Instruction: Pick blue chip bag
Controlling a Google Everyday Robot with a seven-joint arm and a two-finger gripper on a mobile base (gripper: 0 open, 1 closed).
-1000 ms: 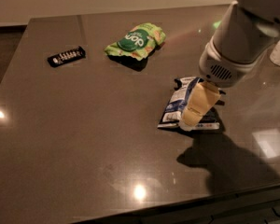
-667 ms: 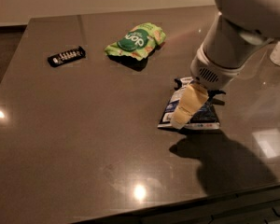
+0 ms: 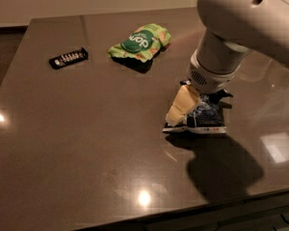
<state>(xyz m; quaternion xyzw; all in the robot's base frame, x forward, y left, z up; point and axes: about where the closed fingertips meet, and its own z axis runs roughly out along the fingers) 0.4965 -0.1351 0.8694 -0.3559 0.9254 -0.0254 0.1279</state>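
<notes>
The blue chip bag lies on the dark table right of centre, crumpled, dark navy with white panels and a light strip along its near edge. My gripper hangs from the big white arm and is down on the bag's left end, touching or just above it. The arm's wrist hides the far part of the bag.
A light green bag with a round dark green logo lies at the back centre. A small black bar-shaped wrapper lies at the back left. The table's near edge runs along the bottom.
The arm has moved left and down over the bag, so the gripper now sits lower, at the bag's left end. The bag and the other items have not moved.
</notes>
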